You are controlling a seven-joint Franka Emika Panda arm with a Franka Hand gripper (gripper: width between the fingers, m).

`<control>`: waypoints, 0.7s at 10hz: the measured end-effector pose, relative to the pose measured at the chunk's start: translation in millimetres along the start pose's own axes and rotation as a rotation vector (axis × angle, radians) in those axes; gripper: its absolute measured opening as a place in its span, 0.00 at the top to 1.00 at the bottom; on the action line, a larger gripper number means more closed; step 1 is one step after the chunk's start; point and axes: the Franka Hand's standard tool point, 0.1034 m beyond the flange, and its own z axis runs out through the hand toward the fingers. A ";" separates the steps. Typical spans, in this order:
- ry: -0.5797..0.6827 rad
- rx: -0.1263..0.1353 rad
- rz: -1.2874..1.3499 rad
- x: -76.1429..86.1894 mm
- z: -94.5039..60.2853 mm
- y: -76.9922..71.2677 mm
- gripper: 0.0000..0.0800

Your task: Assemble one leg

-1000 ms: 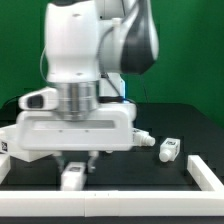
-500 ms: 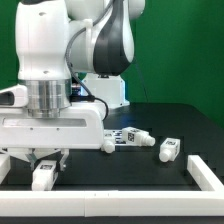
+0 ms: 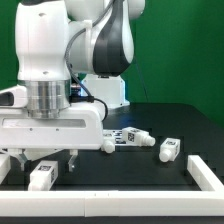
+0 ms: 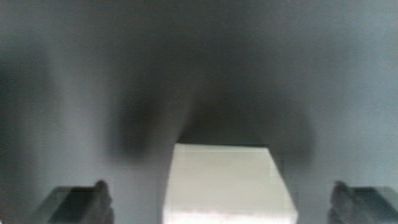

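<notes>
A leg (image 3: 42,176), a small white block, lies on the black table at the exterior view's lower left. My gripper (image 3: 47,165) hangs right over it, open, with one finger (image 3: 23,165) on each side and a gap to the block. In the wrist view the leg (image 4: 228,180) shows as a white block between the two dark fingers (image 4: 75,205), which stand wide apart and do not touch it. Three more legs (image 3: 130,138) (image 3: 168,149) lie further to the exterior view's right.
A white raised rim runs along the table's front (image 3: 120,206) and at the right (image 3: 206,172). A white piece (image 3: 5,166) sits at the left edge. The robot's base (image 3: 105,90) stands behind.
The arm moved toward the exterior view's left with the leg between its fingers. Since half a second ago the fingers have spread apart and let go of the leg.
</notes>
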 end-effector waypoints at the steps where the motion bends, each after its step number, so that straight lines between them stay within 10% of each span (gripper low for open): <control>1: -0.005 0.005 -0.030 -2.4 -9.6 -1.0 0.20; 4: -0.034 0.034 -0.130 -33.1 -57.5 5.9 0.19; 7: -0.008 0.016 -0.148 -35.5 -58.2 1.3 0.19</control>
